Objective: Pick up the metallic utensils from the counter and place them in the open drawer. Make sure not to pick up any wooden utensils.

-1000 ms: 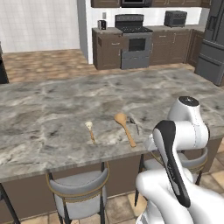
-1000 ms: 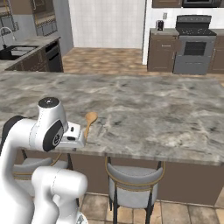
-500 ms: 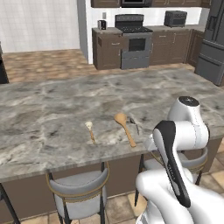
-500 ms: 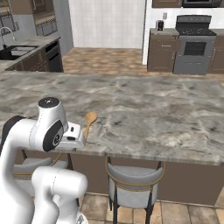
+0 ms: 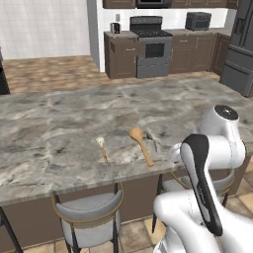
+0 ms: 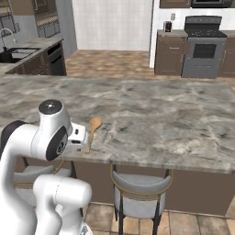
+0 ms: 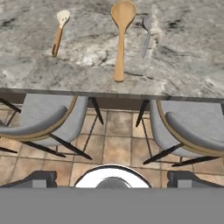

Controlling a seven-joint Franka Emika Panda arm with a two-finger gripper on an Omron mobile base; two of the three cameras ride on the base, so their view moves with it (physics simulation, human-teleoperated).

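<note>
Two wooden spoons point(image 7: 120, 39) and a grey metal utensil point(image 7: 146, 37) are seen on the counter point(image 7: 183, 65); the end effector point(image 7: 112, 177) is held wide apart above stools point(image 7: 48, 116).

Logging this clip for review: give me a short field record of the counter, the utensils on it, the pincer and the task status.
counter: grey marbled island top
large wooden spoon: near the front edge
small wooden spoon: left of it in the hand view, apart
metal utensil: grey, thin, just right of the large spoon
stools: two below the counter edge
pincer: open, holding nothing
task status: nothing picked up yet
</note>
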